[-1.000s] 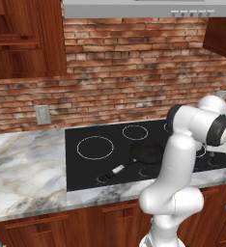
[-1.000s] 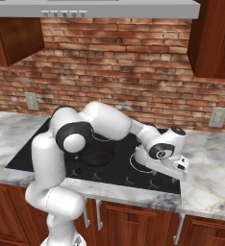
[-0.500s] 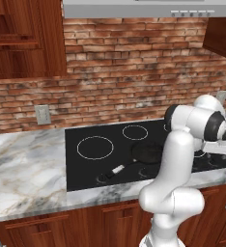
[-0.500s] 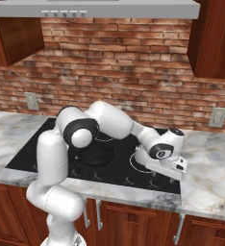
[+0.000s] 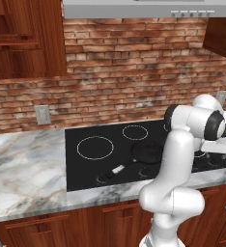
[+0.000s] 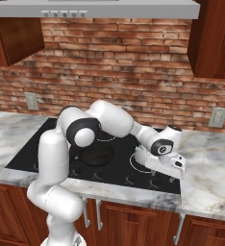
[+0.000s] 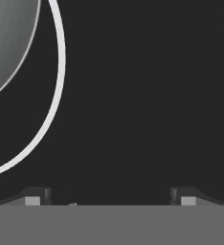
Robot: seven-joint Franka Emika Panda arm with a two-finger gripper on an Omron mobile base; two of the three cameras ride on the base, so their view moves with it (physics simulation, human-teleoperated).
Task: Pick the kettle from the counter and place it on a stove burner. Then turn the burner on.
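1. Two wall outlets sit on the brick backsplash in the right base view, and the left outlet (image 6: 31,101) hangs above the left stretch of the marble counter (image 6: 8,126).
2. Right of that, the black glass cooktop (image 6: 32,156) is set into the counter. In the left base view its largest white ring (image 5: 95,147) lies at the left and a smaller ring (image 5: 134,131) lies further back.
3. A black frying pan (image 6: 96,154) rests near the cooktop's middle. Its handle (image 5: 117,169) points toward the front edge in the left base view.
4. The white arm (image 6: 52,163) rises at the front and reaches right across the cooktop.
5. The gripper (image 6: 162,180) hangs low over the right front part of the glass, beside the mid-sized burner ring (image 6: 136,166).
6. In the hand view the gripper (image 7: 110,198) has its finger tips (image 7: 32,199) spread wide, with only bare glass between them and nothing held.
7. At that view's upper left, the kettle (image 7: 8,38) shows as a silver-grey rounded body inside the white burner ring (image 7: 60,72), apart from the fingers.
8. The right outlet (image 6: 217,116) is above the right end of the counter.
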